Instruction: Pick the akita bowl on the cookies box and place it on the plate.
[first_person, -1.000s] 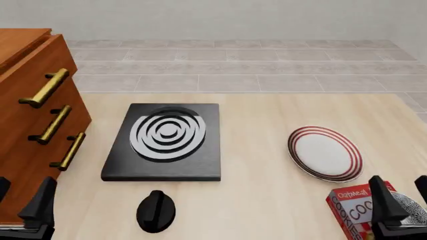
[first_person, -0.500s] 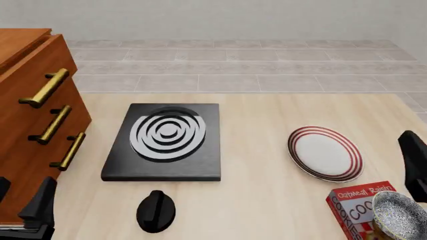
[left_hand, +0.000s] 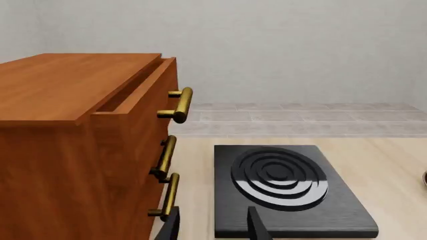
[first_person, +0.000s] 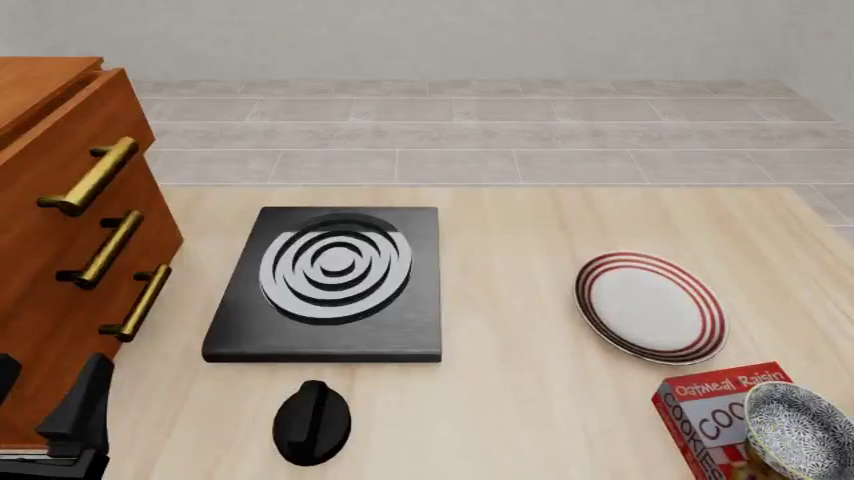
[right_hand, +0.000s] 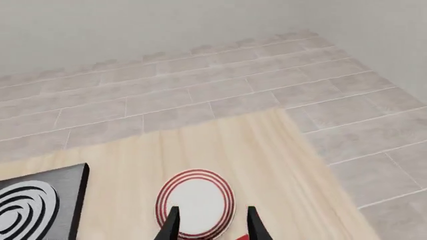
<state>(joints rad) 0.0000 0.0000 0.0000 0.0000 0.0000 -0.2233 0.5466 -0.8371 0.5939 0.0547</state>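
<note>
Only the front view shows the akita bowl (first_person: 798, 432): it sits at the lower right corner of the frame on the cookies box (first_person: 714, 418), whose red face reaches the bottom edge. The right wrist view catches merely a red sliver of that box (right_hand: 241, 237) at its bottom edge, between the two dark fingertips of the right pincer (right_hand: 212, 223), which stand apart with nothing between them. Just beyond those tips lies the plate (right_hand: 195, 203), red-ringed, on the pale bench (right_hand: 200, 145). In the front view the plate (first_person: 650, 306) is right of centre, just above the box; the right pincer is out of that frame. The left pincer (left_hand: 212, 225) shows at the bottom of the left wrist view, fingers parted and empty; a dark knob (first_person: 311, 421) lies near it, bottom centre of the front view. Further on are a black slab (first_person: 330, 283) with white rings and, at the left edge, a wooden drawer cabinet (first_person: 60, 240) with brass handles. Nothing stands between bowl and plate.
</note>
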